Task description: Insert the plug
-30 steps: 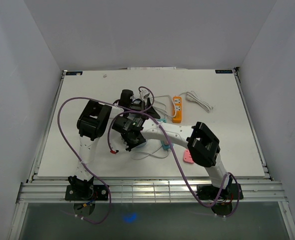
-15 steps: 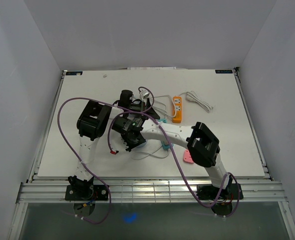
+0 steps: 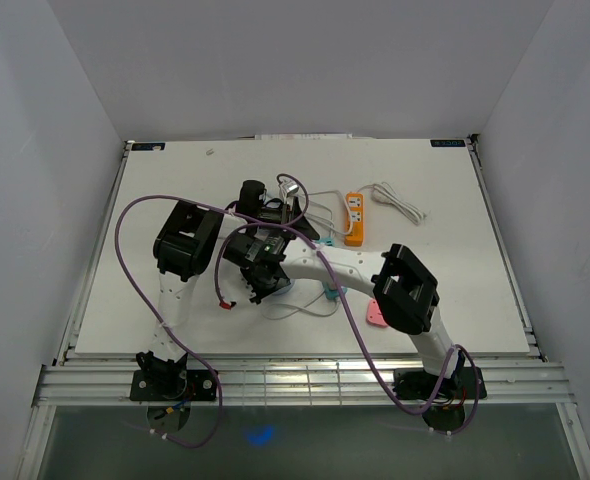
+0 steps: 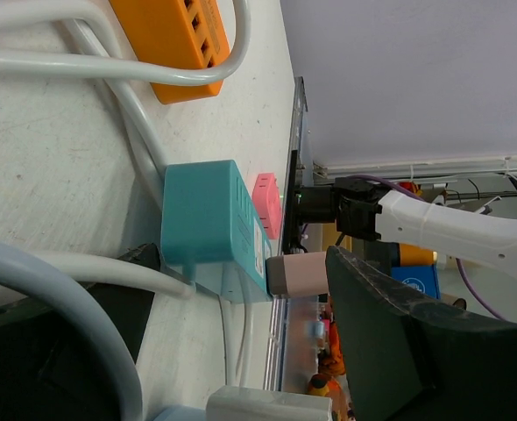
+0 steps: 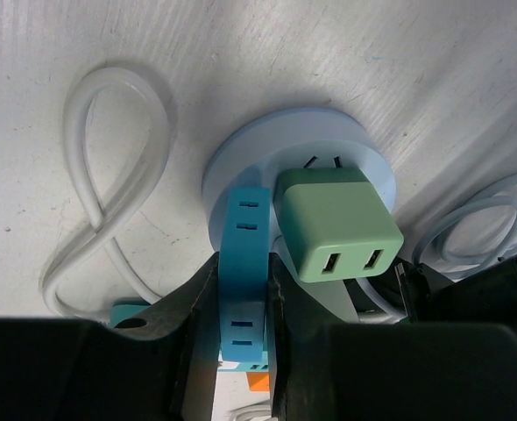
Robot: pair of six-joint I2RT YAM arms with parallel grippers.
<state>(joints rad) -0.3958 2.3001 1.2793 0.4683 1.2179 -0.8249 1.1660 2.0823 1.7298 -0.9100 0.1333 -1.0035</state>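
Observation:
In the right wrist view my right gripper (image 5: 244,274) is shut on a blue socket bar (image 5: 248,228) that stands on a round light-blue base (image 5: 232,153). A green two-slot plug (image 5: 337,224) adapter sits against that base beside the bar, its slots showing. In the top view the right gripper (image 3: 261,277) and the left gripper (image 3: 287,212) meet over the base (image 3: 280,289). In the left wrist view the left gripper (image 4: 208,294) has its dark fingers (image 4: 399,338) wide apart with nothing gripped; a pale block (image 4: 267,405) shows at the bottom edge.
An orange power strip (image 3: 354,217) with a white cord (image 3: 400,200) lies at the back. A teal adapter (image 3: 330,292) and a pink piece (image 3: 375,316) lie near the right forearm. White cables loop around the base (image 5: 101,193). Purple arm cables hang over the table.
The right arm has shifted very slightly toward the near left with the blue bar in its grip. The left gripper has barely moved.

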